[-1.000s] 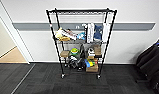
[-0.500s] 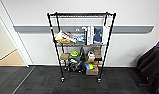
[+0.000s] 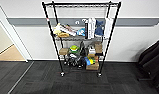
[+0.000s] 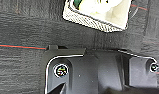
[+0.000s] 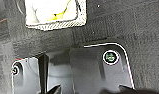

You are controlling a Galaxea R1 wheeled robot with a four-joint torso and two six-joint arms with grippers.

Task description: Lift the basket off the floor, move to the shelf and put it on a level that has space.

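Basket [image 4: 97, 13] sits on the dark carpet floor [image 4: 25, 30], also seen from the right wrist [image 5: 55, 13], lying beyond each wrist plate with bare carpet between, so nothing is touching it. Woven sides with a white cloth lining: likely light, stiff enough to hold shape, rim a bit flexible. Best hold is probably both short ends or the rim, one arm per side. Cannot tell whether either arm's fingers are open or closed. Shelf [image 3: 81, 37] stands against the wall, its top level [image 3: 81, 4] bare.
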